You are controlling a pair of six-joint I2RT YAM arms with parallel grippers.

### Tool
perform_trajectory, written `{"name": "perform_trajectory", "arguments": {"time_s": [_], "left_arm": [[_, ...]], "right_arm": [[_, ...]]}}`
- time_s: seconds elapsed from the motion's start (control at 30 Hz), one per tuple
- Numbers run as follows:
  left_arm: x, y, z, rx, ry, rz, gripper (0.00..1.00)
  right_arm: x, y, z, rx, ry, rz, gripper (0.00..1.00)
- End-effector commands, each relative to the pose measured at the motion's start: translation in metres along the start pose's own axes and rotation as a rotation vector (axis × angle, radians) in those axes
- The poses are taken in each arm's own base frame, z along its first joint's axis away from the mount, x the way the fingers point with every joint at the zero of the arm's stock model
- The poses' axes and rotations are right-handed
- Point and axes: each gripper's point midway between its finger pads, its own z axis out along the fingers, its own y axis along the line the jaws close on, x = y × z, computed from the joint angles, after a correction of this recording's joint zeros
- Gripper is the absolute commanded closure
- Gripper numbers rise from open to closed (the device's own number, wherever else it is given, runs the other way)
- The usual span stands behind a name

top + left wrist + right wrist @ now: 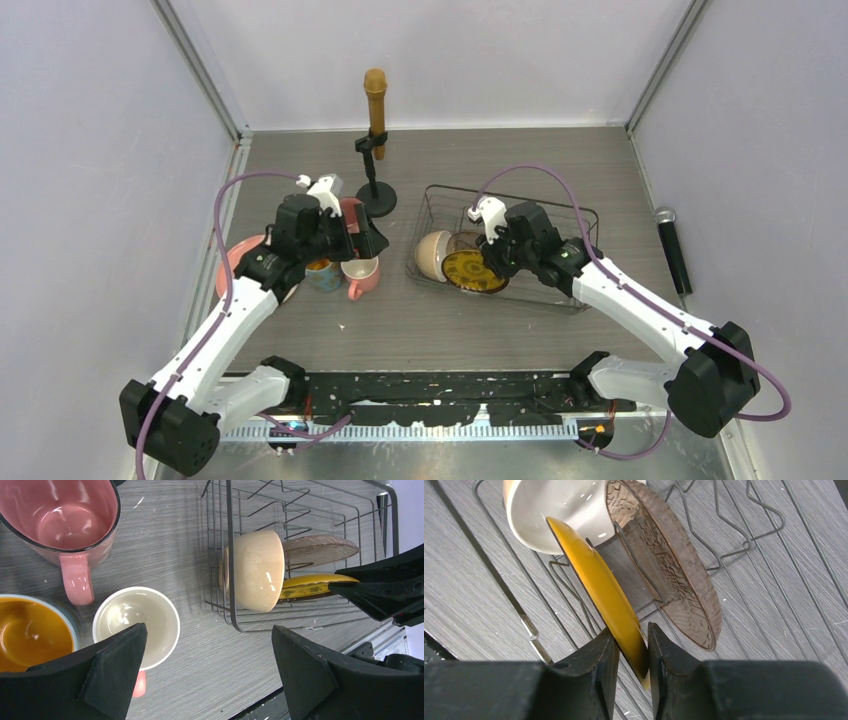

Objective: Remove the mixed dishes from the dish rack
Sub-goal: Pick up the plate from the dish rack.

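Note:
The black wire dish rack (586,216) stands right of centre. At its left end sit a cream bowl (432,255) on its side, a brownish plate (466,241) and a small yellow plate (470,272) on edge. In the right wrist view my right gripper (631,645) is shut on the lower rim of the yellow plate (601,582), with the brownish plate (669,570) and cream bowl (559,510) behind it. My left gripper (210,650) hangs open and empty over the table, beside a small pink mug (135,622), a yellow-inside mug (30,632) and a larger pink mug (65,522).
A large pink plate (240,262) lies at the far left under the left arm. A black round-based stand with a tan microphone (375,120) stands behind the mugs. Right of the rack lies a hand-held microphone (673,250). Grey walls close in three sides.

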Motion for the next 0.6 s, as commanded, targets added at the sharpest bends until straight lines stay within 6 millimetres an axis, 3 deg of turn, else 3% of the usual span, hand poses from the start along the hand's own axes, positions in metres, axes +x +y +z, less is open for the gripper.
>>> {"name": "perform_trajectory", "arguments": {"time_s": [0.0,0.17,0.57], "left_arm": [[-0.009,-0.01,-0.004,0.055,-0.052,0.031,0.0],[-0.008,-0.014,-0.004,0.078,-0.045,0.034,0.0],[-0.006,-0.035,-0.011,0.213,-0.068,0.066,0.0]], "right_arm": [[-0.019,0.004,-0.006,-0.031,-0.053,-0.052,0.77],[-0.02,0.008,-0.009,-0.061,-0.044,-0.095,0.9],[-0.045,0.003,-0.03,-0.048,-0.126,-0.194,0.99]]}}
